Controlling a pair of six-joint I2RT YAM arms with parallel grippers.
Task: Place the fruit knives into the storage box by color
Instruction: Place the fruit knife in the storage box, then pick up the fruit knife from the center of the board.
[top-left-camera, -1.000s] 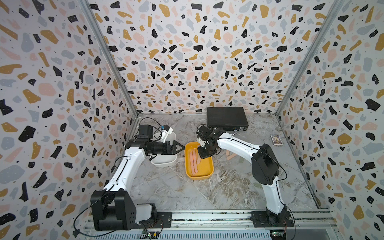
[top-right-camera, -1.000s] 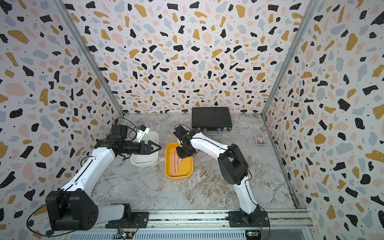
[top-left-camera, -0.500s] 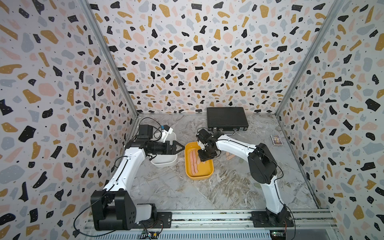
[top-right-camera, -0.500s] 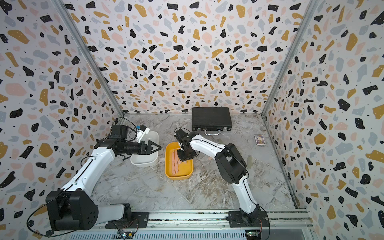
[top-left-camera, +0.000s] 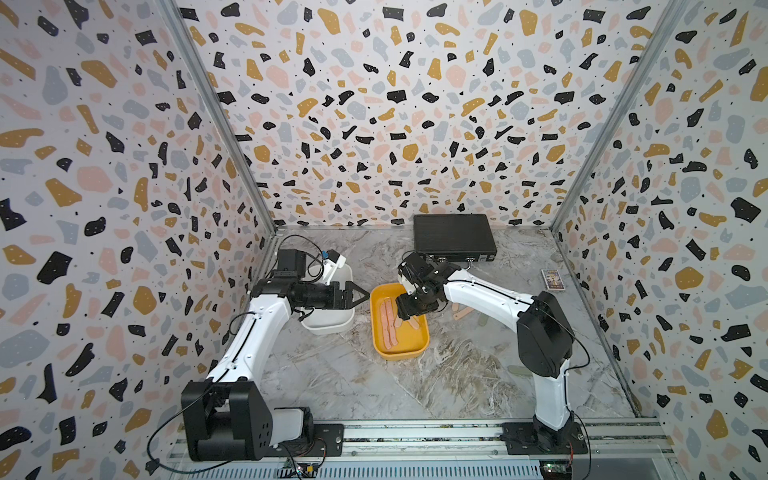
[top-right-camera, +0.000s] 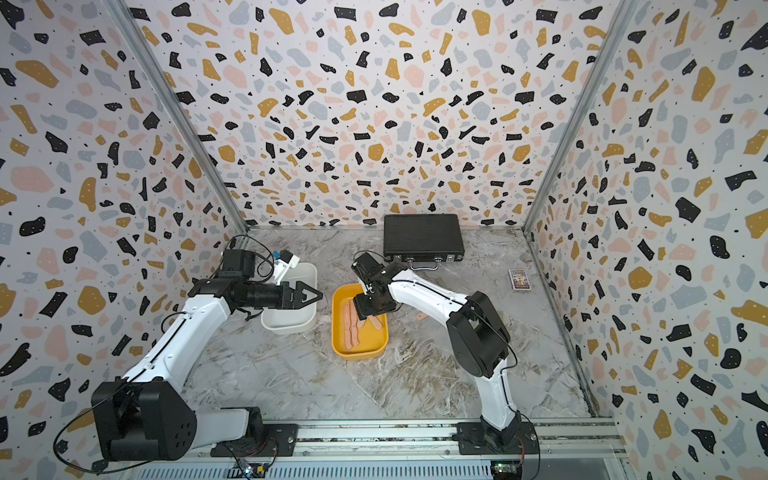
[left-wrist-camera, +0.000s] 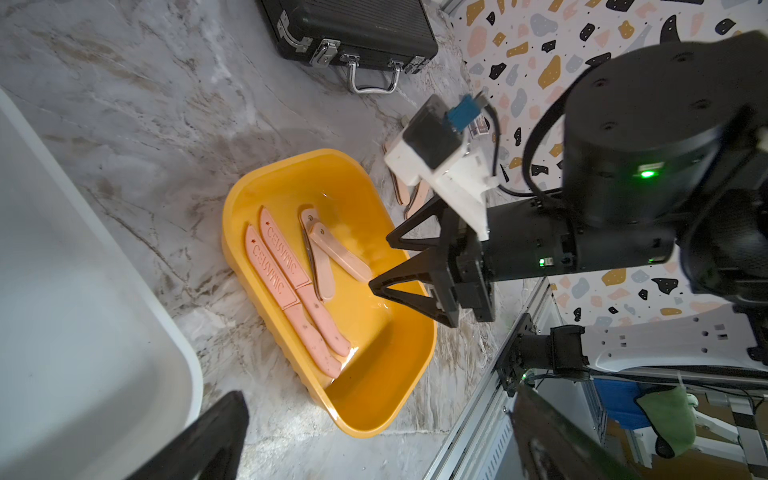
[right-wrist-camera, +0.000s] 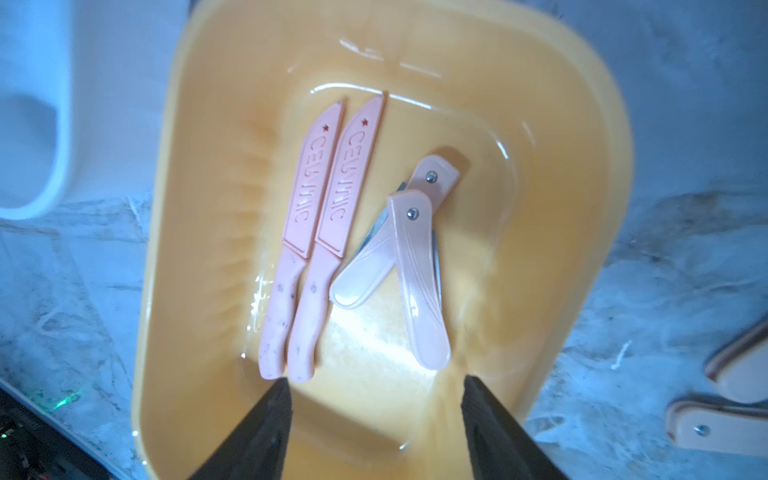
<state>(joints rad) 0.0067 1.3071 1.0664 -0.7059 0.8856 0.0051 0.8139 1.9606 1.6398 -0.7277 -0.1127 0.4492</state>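
Pink fruit knives in the yellow tub (right-wrist-camera: 602, 124), four of them, all lying flat and roughly along its long axis. Two sheathed knives (right-wrist-camera: 332, 232) lie side by side, parallel and touching. I read their pointed sheath tips as aimed at the end of the tub nearer the black briefcase (top-left-camera: 453, 241), with the handles toward the base rail. Beside them, two folding knives (right-wrist-camera: 419, 282) make a narrow V. Their riveted ends overlap at that same far end, one on top of the other, and the rounded butts splay apart toward the handles' end. My right gripper (right-wrist-camera: 376, 380) hangs over the tub, fingers partway apart with nothing between them. Just outside the tub, on the desk on my right arm's side, more pink knives (right-wrist-camera: 731, 428) lie loose. The white tub (top-left-camera: 328, 328) sits next to the yellow one on the other side. Above its rim the left gripper (top-left-camera: 359, 294) hovers level, pointing across at the yellow tub, fingers spread wide and empty. Far off by the right wall I see a small printed card box (top-left-camera: 552, 279).
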